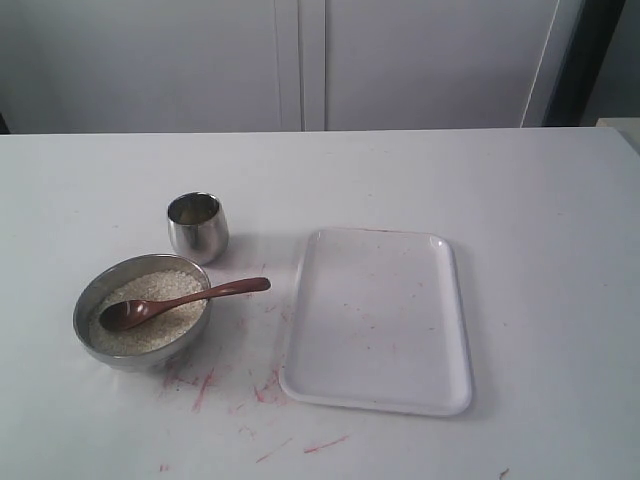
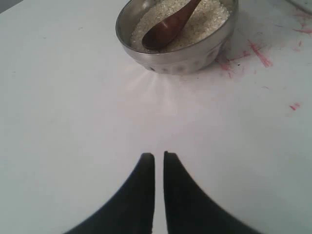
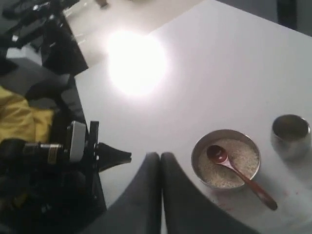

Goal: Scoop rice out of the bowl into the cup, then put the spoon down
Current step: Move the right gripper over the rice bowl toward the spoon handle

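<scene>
Exterior view: the spoon (image 1: 190,298) rests its scoop on the rice (image 1: 165,288), with the handle propped over the rim of the bowl (image 1: 140,358), handy to grab. The cup (image 1: 197,226) waits just beyond.

Left wrist view: the left gripper (image 2: 159,156) is slightly open and empty, low, facing the bowl.

Right wrist view: the right gripper (image 3: 161,156) is closed on nothing, high above.

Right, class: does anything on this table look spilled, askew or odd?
Red smears stain the table beside the steel bowl and faintly the white tray. No rice is spilled; the wooden spoon lies in the bowl.
</scene>
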Available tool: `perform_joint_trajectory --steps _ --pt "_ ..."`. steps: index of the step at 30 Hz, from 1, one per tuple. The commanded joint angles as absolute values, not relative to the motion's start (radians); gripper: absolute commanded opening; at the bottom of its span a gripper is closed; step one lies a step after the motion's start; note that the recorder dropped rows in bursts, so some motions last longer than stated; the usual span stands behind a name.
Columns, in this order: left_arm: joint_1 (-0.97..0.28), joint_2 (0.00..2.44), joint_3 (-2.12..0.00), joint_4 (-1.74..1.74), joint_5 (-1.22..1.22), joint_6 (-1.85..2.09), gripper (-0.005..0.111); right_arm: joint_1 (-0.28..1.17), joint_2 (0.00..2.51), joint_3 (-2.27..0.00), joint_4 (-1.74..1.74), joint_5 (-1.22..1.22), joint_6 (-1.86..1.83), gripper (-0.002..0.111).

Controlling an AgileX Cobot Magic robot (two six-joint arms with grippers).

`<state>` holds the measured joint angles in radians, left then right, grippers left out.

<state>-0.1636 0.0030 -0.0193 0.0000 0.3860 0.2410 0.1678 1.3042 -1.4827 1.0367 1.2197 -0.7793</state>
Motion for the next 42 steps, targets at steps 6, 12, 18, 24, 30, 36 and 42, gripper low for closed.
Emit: perform_joint_trajectory --steps 6,12,18,24,30,36,42 --pt "-0.166 0.000 -0.010 0.000 0.419 0.235 0.014 0.424 1.360 -1.488 0.765 1.143 -1.036 0.000" --pt "-0.166 0.000 -0.010 0.000 0.419 0.235 0.014 0.567 1.416 -1.488 0.588 1.034 -1.046 0.000" --pt "-0.166 0.000 -0.010 0.000 0.419 0.235 0.014 0.648 1.527 -1.488 0.440 0.995 -1.078 0.000" --pt "-0.166 0.000 -0.010 0.000 0.419 0.235 0.014 0.668 1.634 -1.488 0.407 0.904 -1.078 0.000" --pt "-0.166 0.000 -0.010 0.000 0.419 0.235 0.014 0.668 1.730 -1.488 0.405 0.810 -1.078 0.000" --pt "-0.166 0.000 -0.010 0.000 0.419 0.235 0.014 0.668 1.813 -1.488 0.391 0.758 -1.078 0.000" --pt "-0.166 0.000 -0.010 0.000 0.419 0.235 0.014 0.668 1.878 -1.488 0.359 0.697 -1.078 0.000"
